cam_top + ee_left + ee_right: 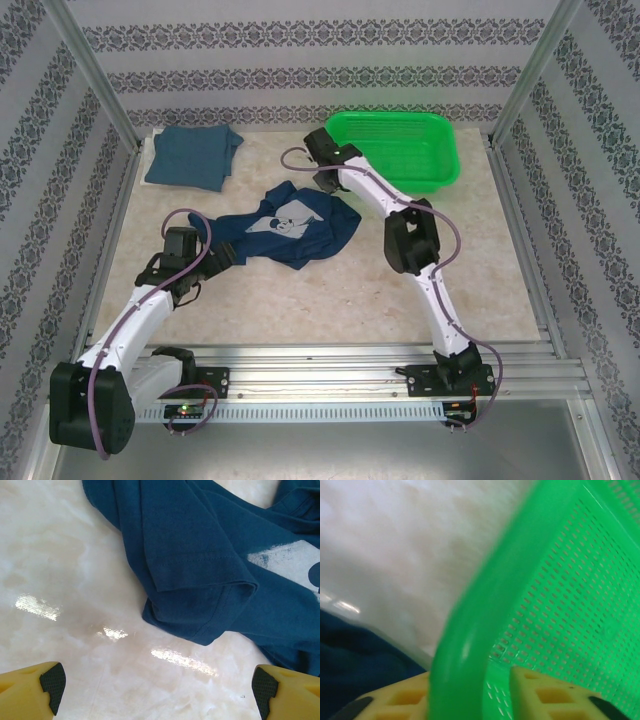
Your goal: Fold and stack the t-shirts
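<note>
Two t-shirts lie on the table point(60, 580). The left gripper point(160, 700) hovers low with its jaws spread wide and nothing between them. The crumpled navy t-shirt point(200, 555) lies just ahead of its fingertips and a little to the right, its sleeve hem nearest and not touched. The teal t-shirt point(190, 157) rests folded well beyond that gripper, at the far end of the table. The right gripper point(470, 700) has its jaws drawn narrow onto the rim of the green basket point(560, 580), one finger on each side, with navy cloth just beside its outer finger.

No legible text or labels anywhere
</note>
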{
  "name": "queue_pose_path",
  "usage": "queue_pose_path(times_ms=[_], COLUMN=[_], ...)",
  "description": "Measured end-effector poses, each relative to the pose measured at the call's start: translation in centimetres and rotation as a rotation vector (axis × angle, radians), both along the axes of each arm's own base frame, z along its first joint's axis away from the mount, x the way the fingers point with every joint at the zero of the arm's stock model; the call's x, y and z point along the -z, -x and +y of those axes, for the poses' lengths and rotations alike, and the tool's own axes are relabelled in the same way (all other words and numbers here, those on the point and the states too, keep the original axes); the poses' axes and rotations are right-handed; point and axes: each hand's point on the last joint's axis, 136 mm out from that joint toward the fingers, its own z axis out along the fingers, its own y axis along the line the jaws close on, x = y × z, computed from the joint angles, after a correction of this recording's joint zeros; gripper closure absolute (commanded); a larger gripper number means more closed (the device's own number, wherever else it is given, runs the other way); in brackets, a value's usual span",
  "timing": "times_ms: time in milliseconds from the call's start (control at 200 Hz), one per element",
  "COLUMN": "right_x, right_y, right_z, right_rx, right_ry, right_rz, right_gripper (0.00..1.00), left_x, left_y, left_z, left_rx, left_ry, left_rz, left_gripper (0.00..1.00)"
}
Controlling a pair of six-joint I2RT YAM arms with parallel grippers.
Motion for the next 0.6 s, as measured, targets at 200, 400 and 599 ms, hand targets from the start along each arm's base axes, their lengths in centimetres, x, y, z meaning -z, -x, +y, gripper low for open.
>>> queue_pose_path(times_ms=[200, 400, 599], right_x=[-0.4, -3.2, -9.5], right_y=[4.5, 5.7, 0.1], right_z=[-6.2, -10.3, -13.4], right_rx=[-0.004, 0.115, 0.381], right_ry=[0.102, 0.058, -0.119], right_rz=[0.016, 0.022, -0.107], right_gripper=[0.74, 0.82, 0.81], left_x=[-0.4, -0.8, -0.9], left_y=[-0.4, -0.9, -1.2], left_z=[-0.2, -0.5, -0.7], left_rx=[0.01, 0.029, 0.041], left_ry=[0.003, 0.013, 0.013], left_rz=[-0.018, -0.042, -0.055], left_gripper=[0.03, 0.03, 0.03])
